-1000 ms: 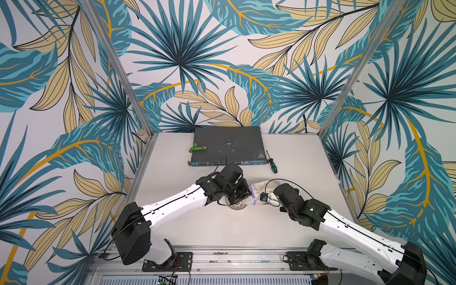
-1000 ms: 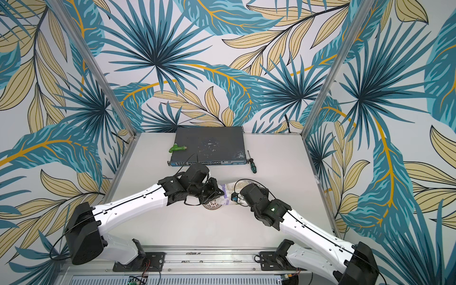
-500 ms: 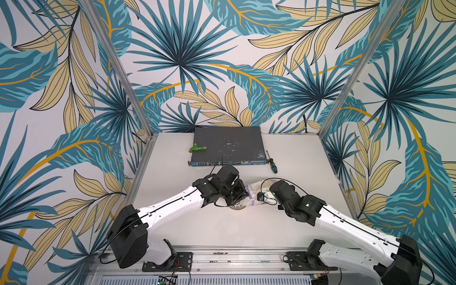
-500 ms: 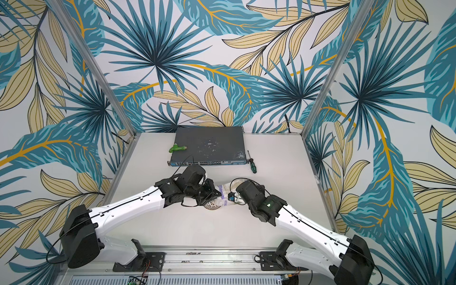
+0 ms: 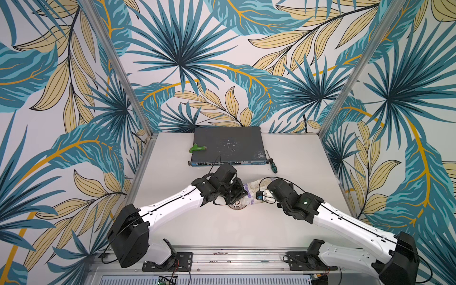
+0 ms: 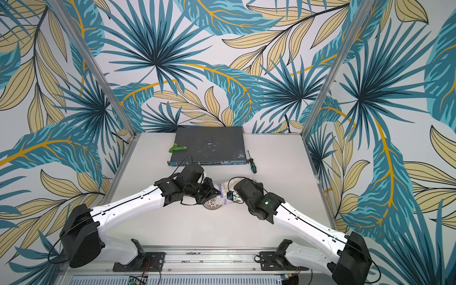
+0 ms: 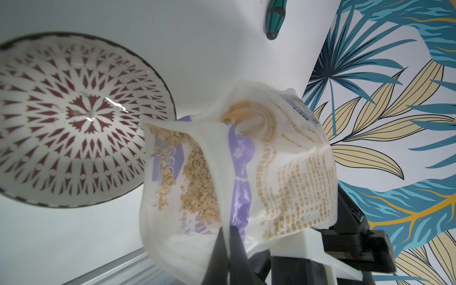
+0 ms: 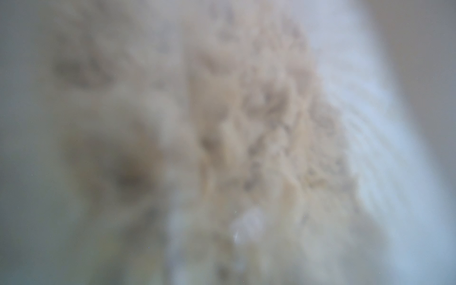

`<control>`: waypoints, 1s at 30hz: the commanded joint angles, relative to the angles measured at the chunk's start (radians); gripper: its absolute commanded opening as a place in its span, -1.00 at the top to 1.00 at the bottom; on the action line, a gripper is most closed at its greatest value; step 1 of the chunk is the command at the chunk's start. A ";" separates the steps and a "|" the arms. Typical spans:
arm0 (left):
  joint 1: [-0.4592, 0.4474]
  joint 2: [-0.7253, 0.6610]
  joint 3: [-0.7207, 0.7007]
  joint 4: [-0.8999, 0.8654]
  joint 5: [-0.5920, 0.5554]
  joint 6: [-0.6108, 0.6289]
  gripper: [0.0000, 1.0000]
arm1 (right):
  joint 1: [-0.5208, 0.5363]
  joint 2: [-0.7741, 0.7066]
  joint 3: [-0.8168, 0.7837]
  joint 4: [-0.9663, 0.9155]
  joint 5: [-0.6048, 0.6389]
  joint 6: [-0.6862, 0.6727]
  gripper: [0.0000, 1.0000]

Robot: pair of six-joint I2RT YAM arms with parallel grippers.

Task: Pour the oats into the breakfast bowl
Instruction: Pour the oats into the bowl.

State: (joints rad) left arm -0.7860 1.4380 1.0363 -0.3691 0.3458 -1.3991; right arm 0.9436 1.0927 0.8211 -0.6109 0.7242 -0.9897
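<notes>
The bag of oats (image 5: 252,195) hangs off the table (image 5: 296,177), lying roughly level between my two grippers. In my left wrist view the bag (image 7: 259,167) is crinkled, white with purple bands and tan print. The pale flakes inside are gathered toward the end nearest the breakfast bowl (image 7: 74,118), and that end overlaps the bowl's dark rim in this view.

My left gripper (image 7: 227,232) is pinched tight on the plastic at that end. Its two dark fingers (image 7: 217,249) meet with only the film between them.

My right gripper (image 5: 261,197) has the opposite end. Its jaws are drawn partway in around the bag. The right wrist view is nothing but a close blur of beige flakes (image 8: 259,148) behind plastic, so I cannot make out those fingertips there.

The bowl sits on the table just under my left gripper. In both top views only a crescent of it (image 5: 236,206) (image 6: 212,204) shows past the gripper. Its dark radial lattice is plain across the whole inside in the left wrist view.

Farther back, a grey network switch (image 5: 228,145) lies flat against the rear wall with a green tool (image 5: 197,148) on its left corner. A green-handled screwdriver (image 5: 272,165) lies on the table just beside its right front corner. My arms reach in from the rail at the table's near edge, and leaf-patterned panels close the space on three sides.
</notes>
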 commanded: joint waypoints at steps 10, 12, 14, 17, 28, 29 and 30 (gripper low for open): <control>0.047 0.051 -0.047 -0.082 -0.072 0.029 1.00 | 0.021 -0.014 0.071 0.076 0.117 0.014 1.00; 0.051 0.051 -0.051 -0.084 -0.076 0.033 1.00 | 0.026 -0.005 0.076 0.077 0.120 0.009 1.00; 0.051 0.055 -0.051 -0.087 -0.079 0.037 1.00 | 0.027 0.001 0.081 0.077 0.124 0.010 1.00; 0.056 0.065 -0.054 -0.086 -0.080 0.044 1.00 | 0.033 0.010 0.085 0.078 0.126 0.010 1.00; 0.075 0.101 -0.044 -0.078 -0.077 0.069 1.00 | 0.053 0.038 0.110 0.071 0.148 0.004 1.00; 0.077 0.105 -0.039 -0.082 -0.076 0.076 1.00 | 0.055 0.041 0.110 0.072 0.149 0.005 1.00; 0.079 0.109 -0.031 -0.088 -0.077 0.083 1.00 | 0.055 0.043 0.110 0.074 0.150 0.006 1.00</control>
State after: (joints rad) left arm -0.7475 1.5070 1.0172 -0.3477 0.3851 -1.3499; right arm 0.9951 1.1713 0.8577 -0.6270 0.7677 -1.0145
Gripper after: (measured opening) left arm 0.058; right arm 0.344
